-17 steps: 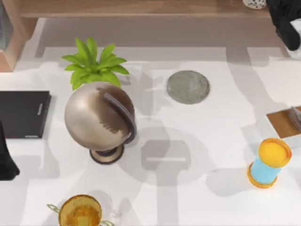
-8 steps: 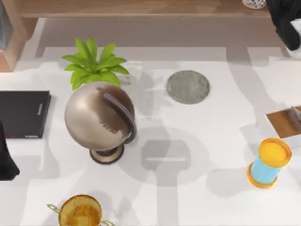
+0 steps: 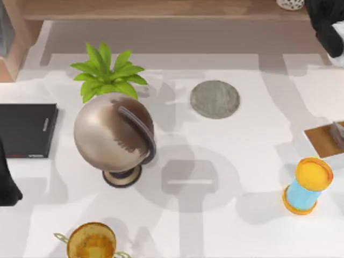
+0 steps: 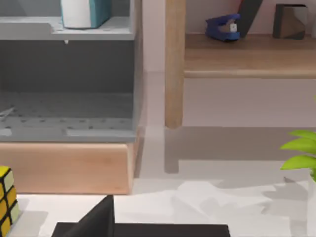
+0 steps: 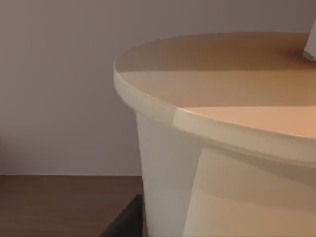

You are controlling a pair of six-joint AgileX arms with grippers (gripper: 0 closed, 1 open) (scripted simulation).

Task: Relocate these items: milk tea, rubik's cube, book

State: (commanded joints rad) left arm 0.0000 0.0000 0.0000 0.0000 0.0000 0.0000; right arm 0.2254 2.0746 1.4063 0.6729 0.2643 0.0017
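The rubik's cube [image 4: 6,200] stands on the white table at the edge of the left wrist view, in front of a wooden-based cabinet. The book [image 4: 84,12], light blue with white page edges, rests on the cabinet's grey upper shelf. In the right wrist view the milk tea [image 5: 222,148] is very close, with its pale cup wall and orange-tan lid, and its white straw [image 5: 311,47] is at the frame edge. My right arm [image 3: 325,21] hangs at the table's back right corner. My left arm [image 3: 6,180] sits at the left edge, beside the black slab.
A bronze globe [image 3: 114,134] stands left of centre with a green plant [image 3: 107,70] behind it. A black slab [image 3: 27,130] lies at the left, a grey round mat [image 3: 215,99] at the middle back, a blue cylinder [image 3: 305,188] at the right and a golden cup [image 3: 91,242] at the front.
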